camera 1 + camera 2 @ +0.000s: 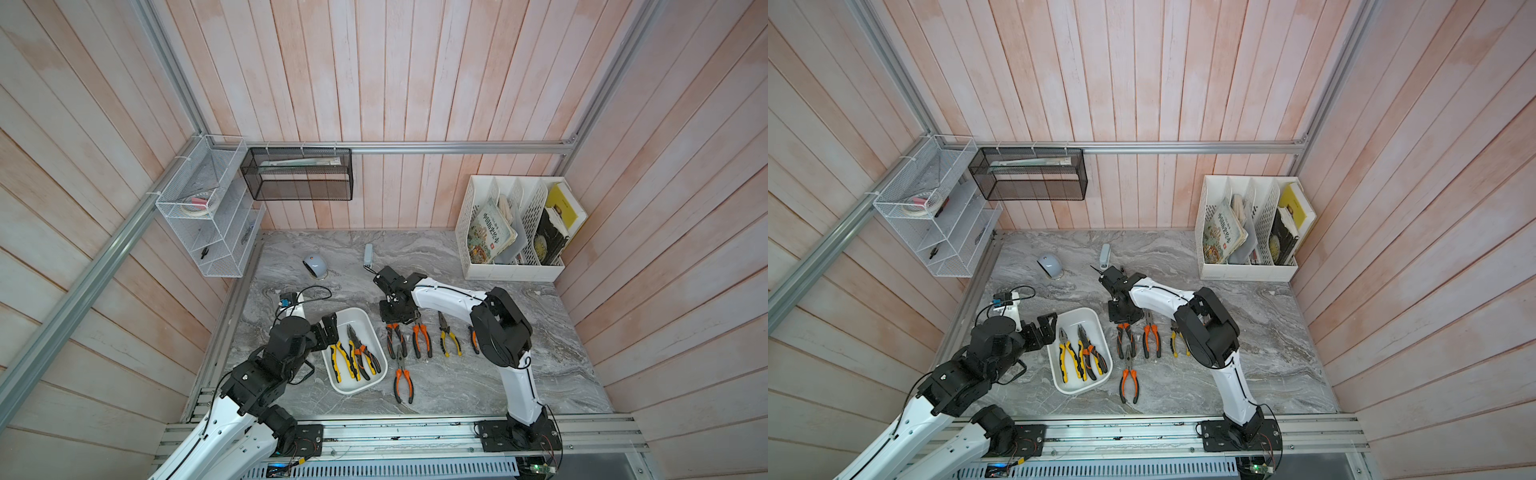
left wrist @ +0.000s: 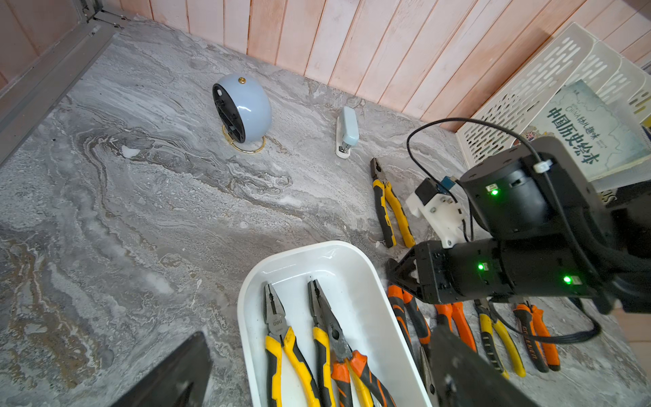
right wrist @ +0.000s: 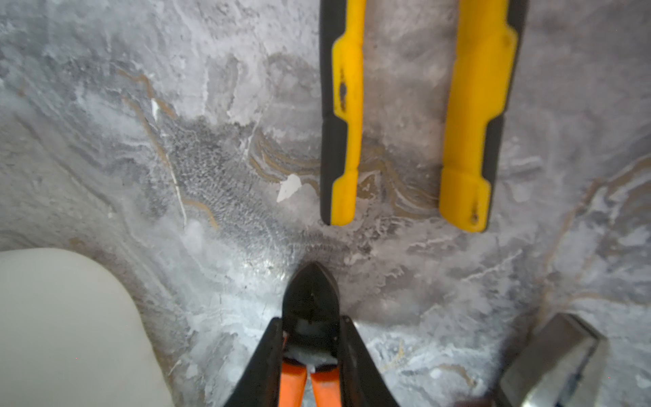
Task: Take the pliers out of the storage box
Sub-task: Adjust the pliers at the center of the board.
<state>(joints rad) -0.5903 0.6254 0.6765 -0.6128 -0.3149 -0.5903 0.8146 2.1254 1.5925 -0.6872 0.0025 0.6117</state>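
**Right claw (image 3: 311,320) closed around orange-handled pliers (image 3: 311,299) beside the storage box (image 1: 360,319)**

Little writing could be read. In the left wrist view, a blunt yellow-handled pair (image 2: 281,338) inside the box bore a stamped logo by its pivot that looked like "deli". An orange pair (image 2: 530,338) out on the table carried black lettering along one handle, apparently "GREENER". A book (image 2: 591,130) in the white file rack (image 2: 521,88), well beyond the box's far end, read "中国历史绘本" with "CHINA" above it.

The right claw's fingers pressed against both sides of the dark head of the orange-handled pliers. That pair lay on the marble table (image 1: 561,353), just beside the box's long wall on the right-arm side. The left claw (image 1: 329,332) hung at the opposite long wall, spread wide and holding nothing.

Three pairs lay inside the box, heads toward its far end. Six lay outside it, all on the right-arm side. Five of them were close by, and another yellow pair (image 2: 391,208) lay past the far end.

Bare marble ran from the box's left-arm wall and its far end out to the wall panels. Only a stapler (image 2: 347,132) and a pale-blue round object (image 2: 243,109) interrupted it. The box's near end sat close to the front rail (image 1: 415,432).
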